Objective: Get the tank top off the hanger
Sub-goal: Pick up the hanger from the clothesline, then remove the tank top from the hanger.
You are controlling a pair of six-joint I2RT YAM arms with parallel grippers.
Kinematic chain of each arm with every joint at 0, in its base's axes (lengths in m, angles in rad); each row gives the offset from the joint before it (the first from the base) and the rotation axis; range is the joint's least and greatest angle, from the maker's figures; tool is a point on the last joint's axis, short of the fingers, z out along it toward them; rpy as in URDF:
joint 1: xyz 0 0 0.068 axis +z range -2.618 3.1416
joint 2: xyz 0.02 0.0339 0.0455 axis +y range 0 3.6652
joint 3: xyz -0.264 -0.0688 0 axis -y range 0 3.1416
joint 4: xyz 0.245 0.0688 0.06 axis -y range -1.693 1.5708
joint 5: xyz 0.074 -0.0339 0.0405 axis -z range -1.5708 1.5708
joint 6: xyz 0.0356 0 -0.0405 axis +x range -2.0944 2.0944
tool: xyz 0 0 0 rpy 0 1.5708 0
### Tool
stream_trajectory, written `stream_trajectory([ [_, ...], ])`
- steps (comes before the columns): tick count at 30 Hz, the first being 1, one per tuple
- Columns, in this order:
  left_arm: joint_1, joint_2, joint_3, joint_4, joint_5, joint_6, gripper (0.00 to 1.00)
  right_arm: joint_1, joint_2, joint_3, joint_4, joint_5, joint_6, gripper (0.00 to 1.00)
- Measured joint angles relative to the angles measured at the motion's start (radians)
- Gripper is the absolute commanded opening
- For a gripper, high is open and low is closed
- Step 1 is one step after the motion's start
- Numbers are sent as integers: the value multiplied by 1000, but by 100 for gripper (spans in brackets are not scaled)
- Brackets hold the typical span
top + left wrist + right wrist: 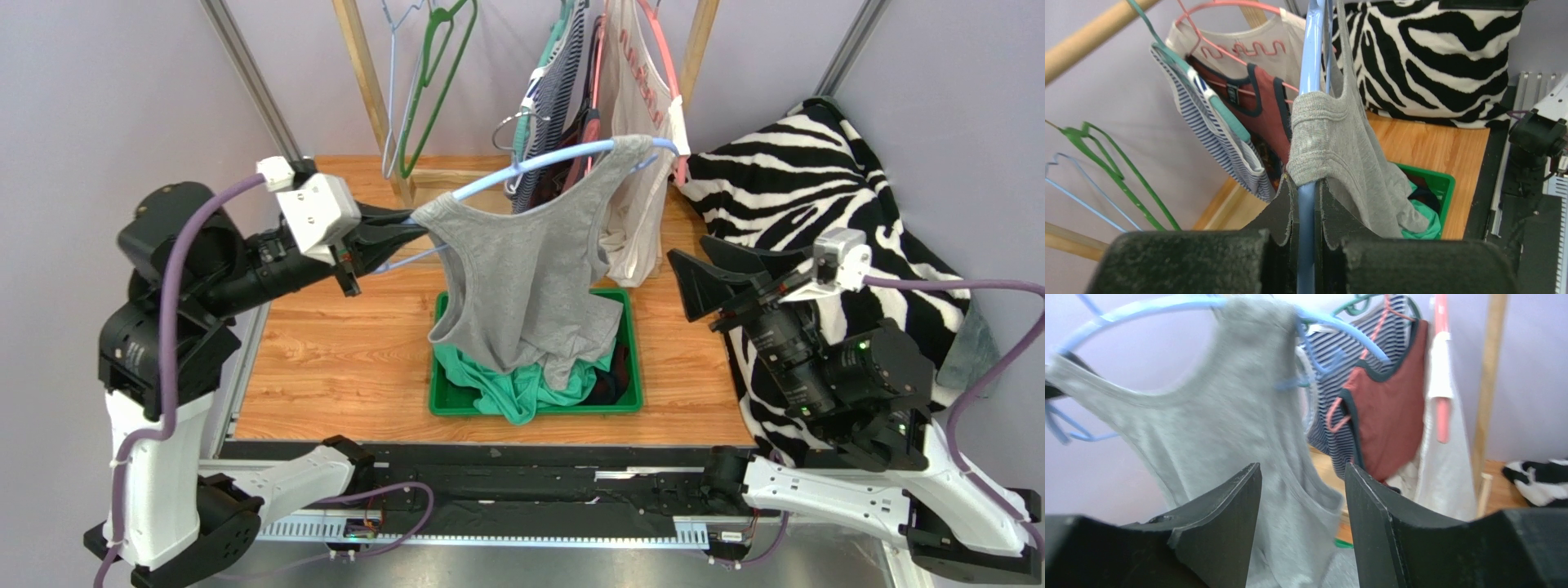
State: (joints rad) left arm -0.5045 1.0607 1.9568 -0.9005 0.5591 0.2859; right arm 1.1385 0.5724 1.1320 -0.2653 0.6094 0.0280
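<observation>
Precariously, the grey tank top [521,282] hangs by both straps on the blue hanger [540,165], hem reaching the green bin [448,398] below it.
Right hand [1303,478] gapes empty beside the hanger; left hand [1307,190] clamps its end. Tugging one strap could snag the other.

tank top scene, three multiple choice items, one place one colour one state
1. The grey tank top's hem lies A in the green bin B on a chair C on the floor
2. The hanger carrying it is A pink B light blue C green
3. The right hand is A shut on the top B open, empty C shut on the hanger
Key: 1 A, hem lies on clothes in the bin; 2 B, blue wire at the straps; 3 B, fingers apart, short of the fabric.
</observation>
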Motion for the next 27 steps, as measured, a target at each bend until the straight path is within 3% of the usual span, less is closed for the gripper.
stream_trajectory([
  [3, 0, -10, -62, 1, 2, -6, 0, 0, 64, 8, 54, -48, -3, 76],
  [10, 0, -6, -80, 7, 15, -16, 0, 0, 209, -6, 176, -98, -42, 86],
  [17, 0, -37, -91, 11, 35, -23, 0, -21, 288, -3, 263, -121, -62, 87],
  [27, 17, -83, -137, 10, 49, -39, 0, -82, 324, 22, 311, -179, -51, 73],
])
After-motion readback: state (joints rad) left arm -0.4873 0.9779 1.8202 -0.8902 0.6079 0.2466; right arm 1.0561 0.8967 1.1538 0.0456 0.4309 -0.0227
